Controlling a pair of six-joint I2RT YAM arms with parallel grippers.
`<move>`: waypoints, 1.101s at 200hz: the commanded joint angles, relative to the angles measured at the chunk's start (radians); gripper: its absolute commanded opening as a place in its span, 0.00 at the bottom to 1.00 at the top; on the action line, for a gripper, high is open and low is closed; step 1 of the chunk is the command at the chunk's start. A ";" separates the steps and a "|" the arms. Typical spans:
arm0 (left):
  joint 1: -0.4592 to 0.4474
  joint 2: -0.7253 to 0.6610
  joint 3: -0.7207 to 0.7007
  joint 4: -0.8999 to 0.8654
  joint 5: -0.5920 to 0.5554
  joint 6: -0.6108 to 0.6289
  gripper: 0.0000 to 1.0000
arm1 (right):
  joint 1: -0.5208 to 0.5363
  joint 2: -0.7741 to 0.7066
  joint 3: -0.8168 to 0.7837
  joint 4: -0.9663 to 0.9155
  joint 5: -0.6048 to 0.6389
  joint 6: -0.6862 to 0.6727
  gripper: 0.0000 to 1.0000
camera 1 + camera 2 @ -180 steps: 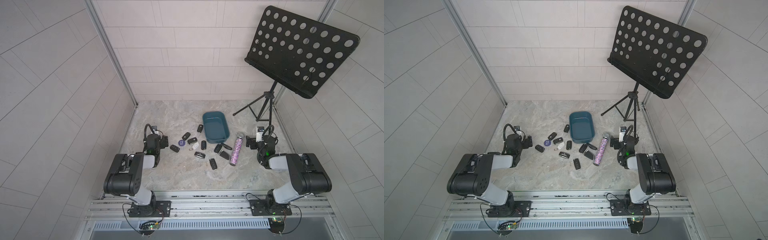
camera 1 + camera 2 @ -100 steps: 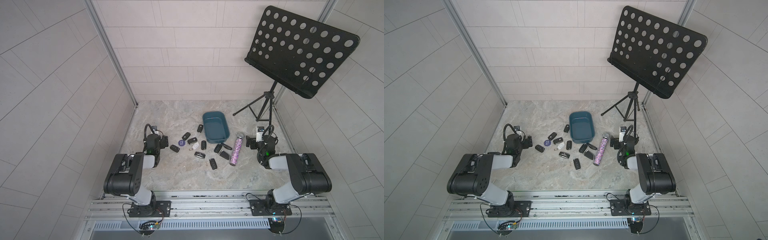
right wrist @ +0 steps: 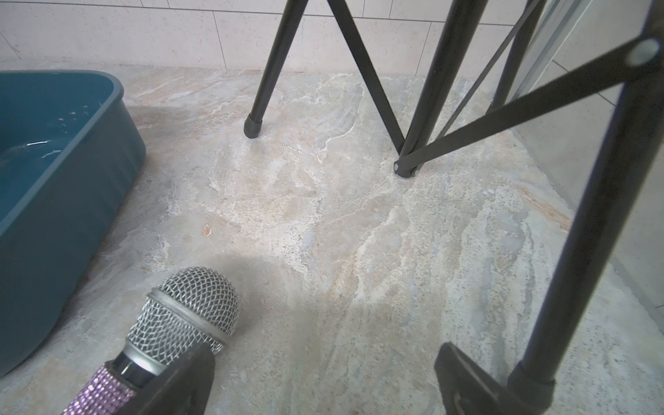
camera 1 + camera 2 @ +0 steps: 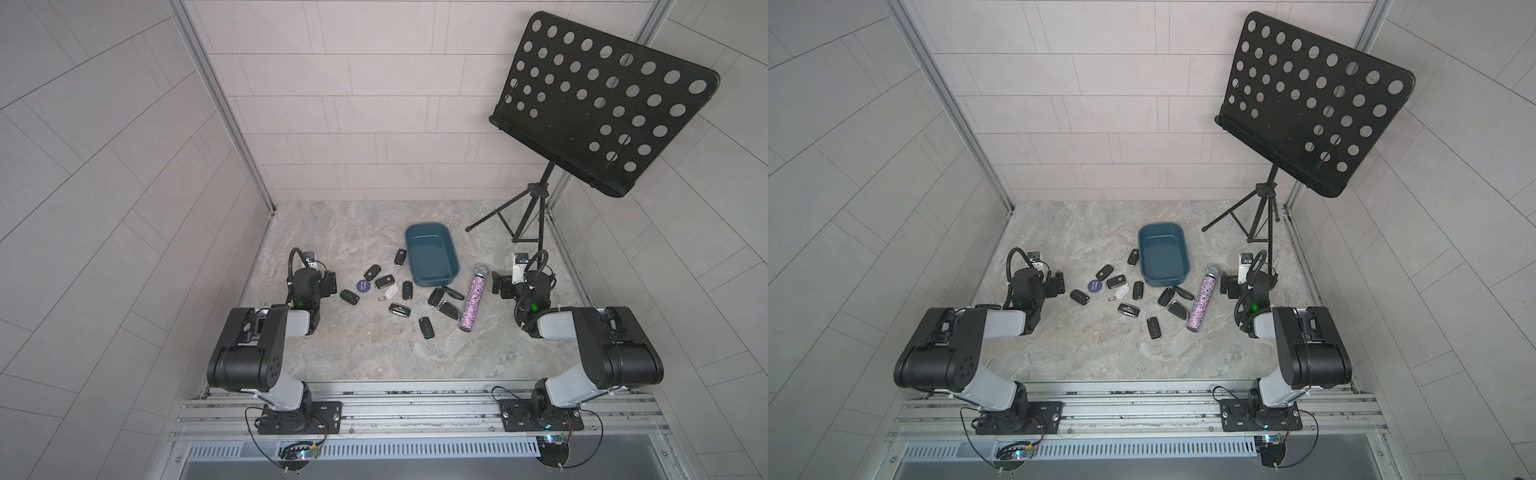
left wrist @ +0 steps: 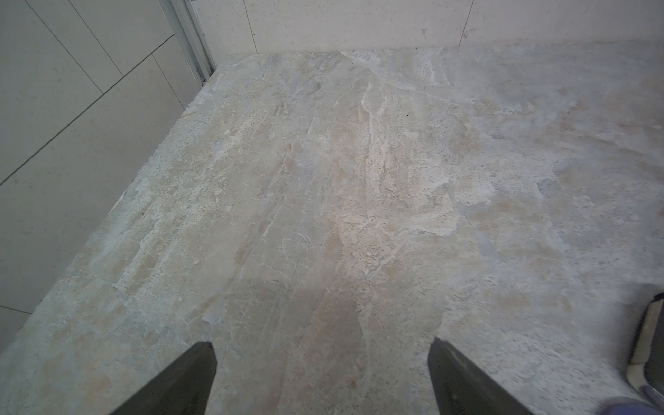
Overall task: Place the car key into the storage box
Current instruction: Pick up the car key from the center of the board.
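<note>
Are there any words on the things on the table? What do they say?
"SMALL BLIND": white letters on the round purple disc, just legible.
On the car keys: marks too small to read.
On the microphone, storage box and music stand: no writing visible.

Grey-beige stone-look tabletop (image 4: pixel 365 353), walled on three sides, loose items mid-surface.
Dark teal storage box (image 4: pixel 435 282) sits toward back centre, long side running front to back. Black car keys (image 4: pixel 407 290) lie flat, scattered in front of it and to its left. One key (image 4: pixel 400 257) is just beside the left gripper, and another (image 4: pixel 426 328) lies farthest forward. Among them are a round purple tag (image 4: pixel 363 286) and a white tag (image 4: pixel 391 291) with a small ring. Glittery purple microphone (image 4: pixel 472 301) lies right of the keys, mesh head toward the back. Black music stand (image 4: pixel 537 190) has its tripod feet planted in the back right corner.
</note>
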 commanded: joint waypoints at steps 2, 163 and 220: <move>-0.004 -0.023 0.017 0.008 -0.007 -0.007 1.00 | 0.004 -0.008 0.021 0.005 0.038 0.011 1.00; -0.029 -0.041 0.636 -1.063 0.207 -0.532 1.00 | -0.002 -0.239 0.496 -1.082 -0.139 0.462 0.95; -0.088 -0.100 0.602 -1.128 0.329 -0.551 1.00 | 0.256 -0.293 0.556 -1.352 -0.107 0.283 0.89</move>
